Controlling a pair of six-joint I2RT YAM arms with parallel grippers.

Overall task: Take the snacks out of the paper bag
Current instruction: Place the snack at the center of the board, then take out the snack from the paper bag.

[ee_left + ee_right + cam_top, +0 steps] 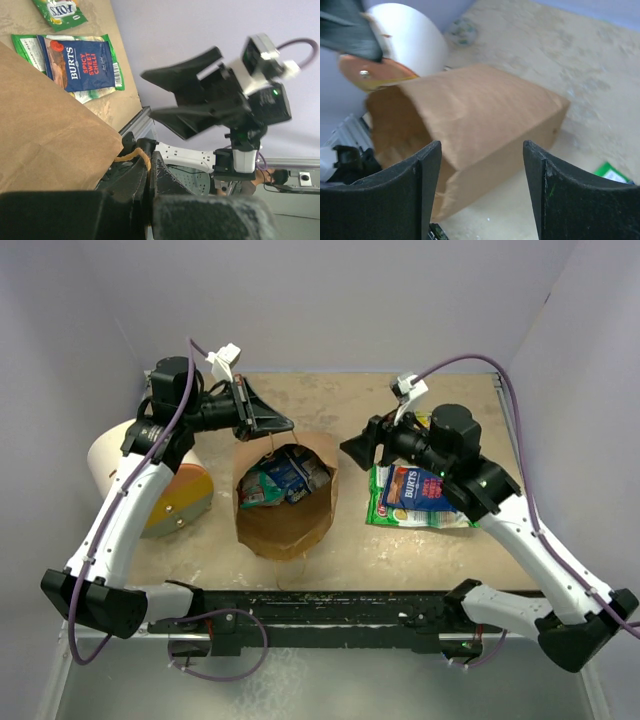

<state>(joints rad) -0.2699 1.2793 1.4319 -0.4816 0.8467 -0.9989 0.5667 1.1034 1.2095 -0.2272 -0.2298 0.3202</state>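
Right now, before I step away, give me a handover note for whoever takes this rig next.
Left pincer: shut on the twisted handle of the paper bag, at its rim.
Right pincer: open, empty, facing the bag's side.
Done: dark blue packet lies out on a green-edged packet, right of the bag; green-yellow packet lies beyond them.
Left: several packets are inside the bag, visible through its open top. Take them out.
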